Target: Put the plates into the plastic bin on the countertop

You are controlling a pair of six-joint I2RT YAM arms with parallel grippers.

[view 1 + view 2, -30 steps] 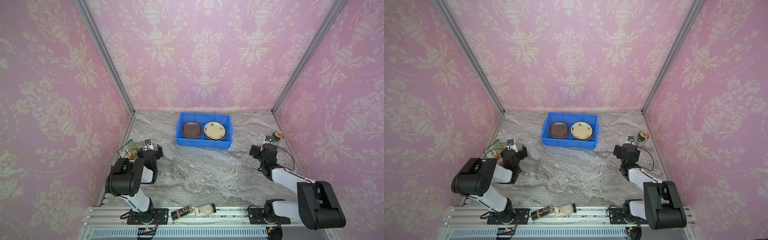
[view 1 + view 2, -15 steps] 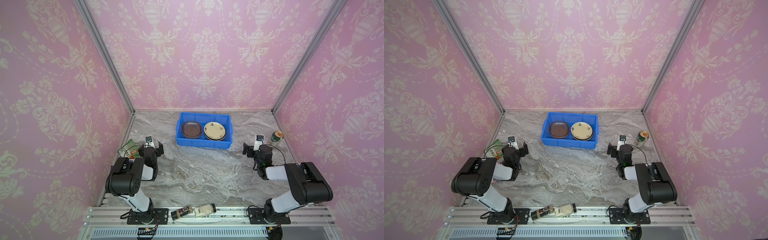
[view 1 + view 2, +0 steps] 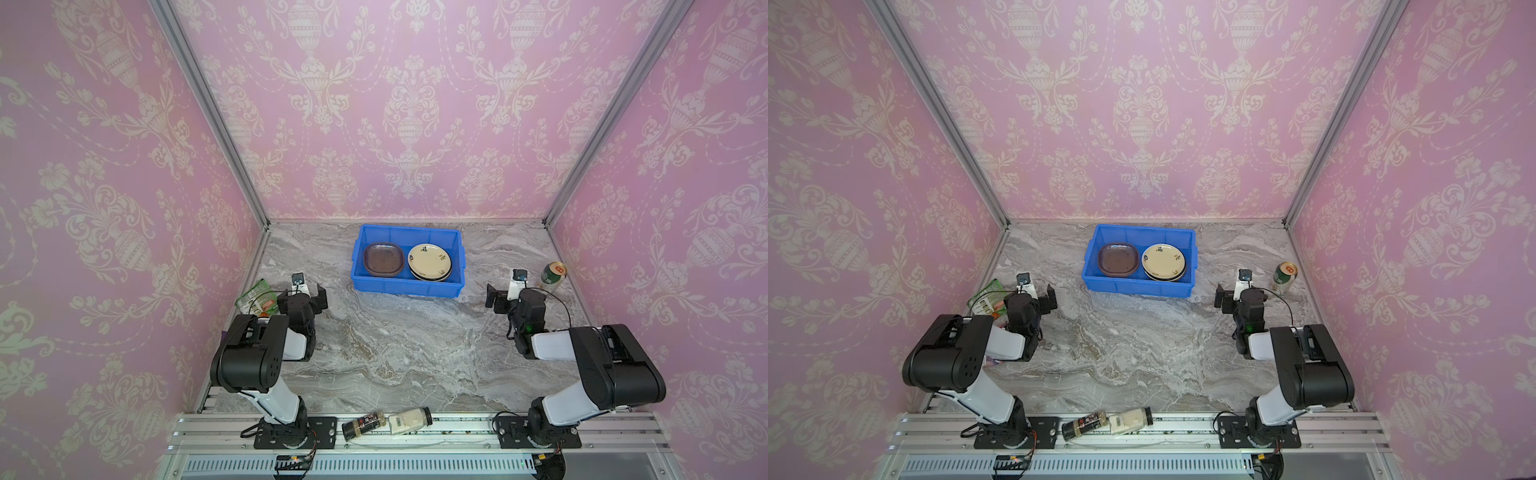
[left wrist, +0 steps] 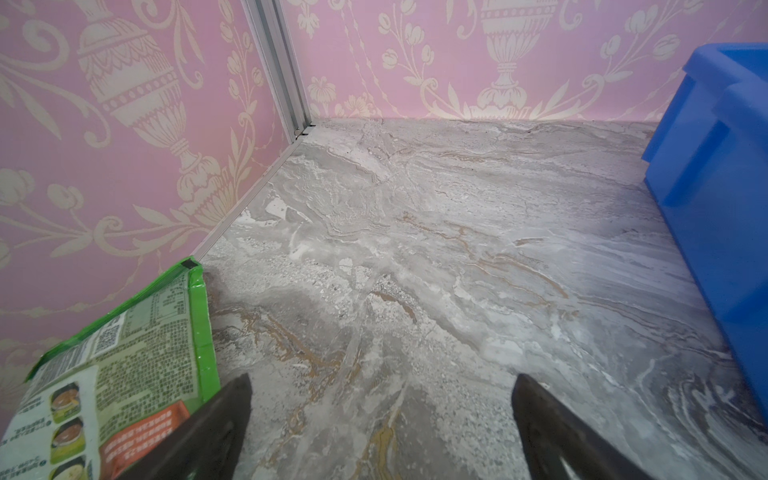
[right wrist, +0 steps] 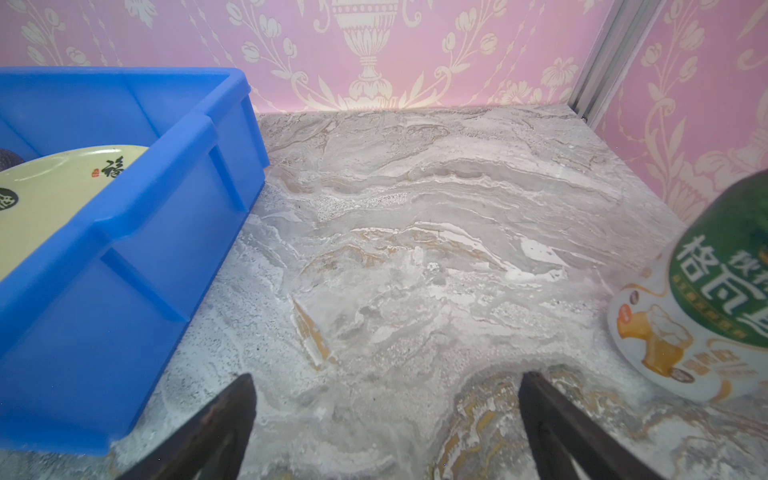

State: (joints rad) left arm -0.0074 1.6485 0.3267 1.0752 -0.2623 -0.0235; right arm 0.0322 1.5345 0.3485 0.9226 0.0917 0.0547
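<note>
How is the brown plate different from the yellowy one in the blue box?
The brown plate is a rounded square, while the cream plate is round. The brown plate is dark and plain, but the cream plate is pale with small dark marks on it. In both top views the brown plate lies to the left of the cream plate. Both lie flat, side by side, inside the blue bin.

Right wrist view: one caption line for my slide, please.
Right gripper, jaws open, over the countertop between the blue bin holding a cream plate and a green can.
</note>
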